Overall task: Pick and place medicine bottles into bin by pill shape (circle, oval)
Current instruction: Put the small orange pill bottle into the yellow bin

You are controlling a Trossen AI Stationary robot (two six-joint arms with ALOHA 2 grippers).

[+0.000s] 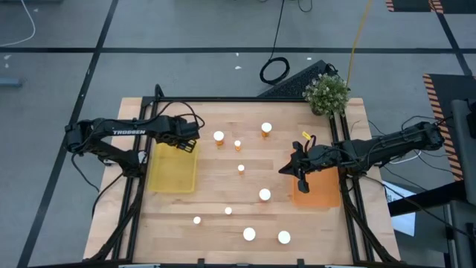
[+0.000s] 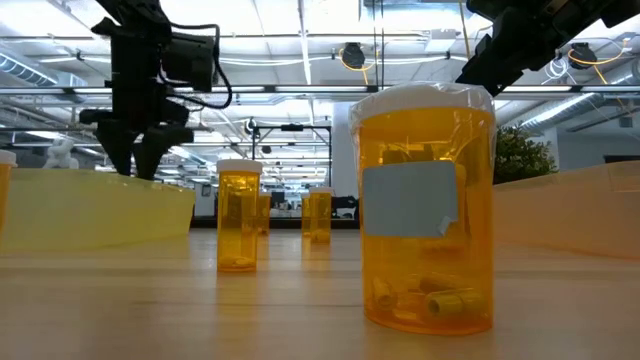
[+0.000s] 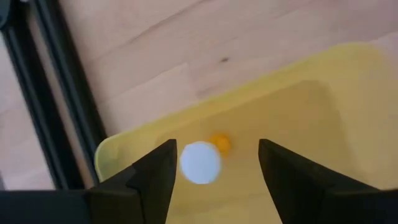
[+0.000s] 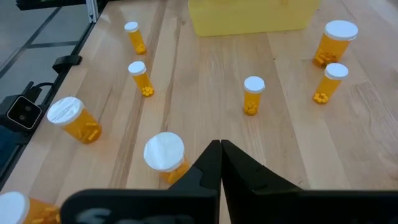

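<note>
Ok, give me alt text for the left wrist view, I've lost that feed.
The left gripper, fingers open, hangs over a corner of the yellow bin, where one white-capped amber medicine bottle stands between the fingers, untouched. Wooden tabletop and a black frame rail lie beyond the bin.

A small green potted plant stood at the wooden table's far corner, beyond the right gripper and a little outward of it. Farther back, off the table, a black ribbed panel lay on the grey floor, with a coiled black cable just beside it. A thin yellow cord rose from near the plant. Well beyond the left gripper, a white cable curved across the floor. A hazard-striped edge showed well outward of the right gripper.
</note>
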